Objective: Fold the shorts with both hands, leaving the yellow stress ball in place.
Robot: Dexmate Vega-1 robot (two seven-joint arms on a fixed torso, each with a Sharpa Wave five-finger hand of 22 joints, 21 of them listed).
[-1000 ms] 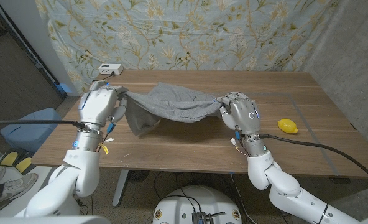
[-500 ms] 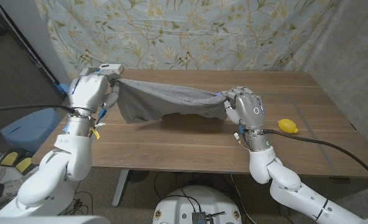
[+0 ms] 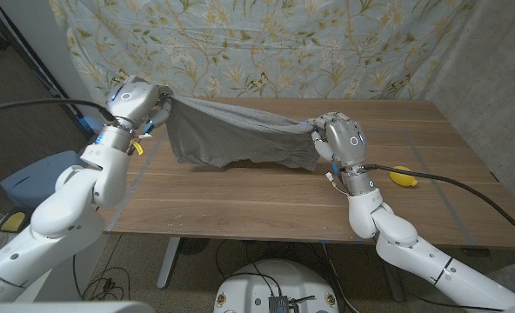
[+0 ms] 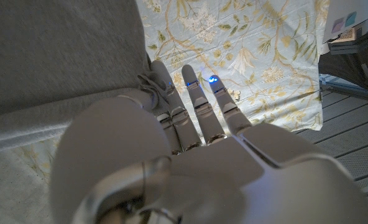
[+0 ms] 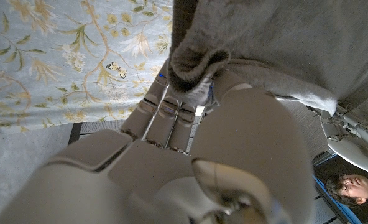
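1. Two hands hold the shorts (image 3: 236,135) up over the table (image 3: 266,196), stretched between them across the far half of the top.
2. Left hand (image 3: 136,100) is raised near the table's far left corner, just in front of the floral cloth (image 3: 257,43) hanging behind; its fingers (image 4: 171,106) pinch the shorts' upper edge, with a pinched bunch of fabric showing against them in the left wrist view.
3. Right hand (image 3: 340,139) stands near the table's middle, lower than the left, so the held edge slopes down toward it; its fingers (image 5: 165,112) close on a bunched corner of the fabric.
4. Shorts are plain grey, soft knit. Their top edge is pulled taut between the hands; the lower edge hangs uneven and wavy, just over the wood. Whether it touches the table I cannot tell.
5. Ball (image 3: 403,176), yellow, lies on the table to the right of the right hand, partly behind that arm's black cable (image 3: 449,187), well apart from the shorts.
6. Near half of the table in front of the shorts is bare wood, and so is the right end past the ball.
7. A person (image 5: 352,183) shows at the edge of the right wrist view.
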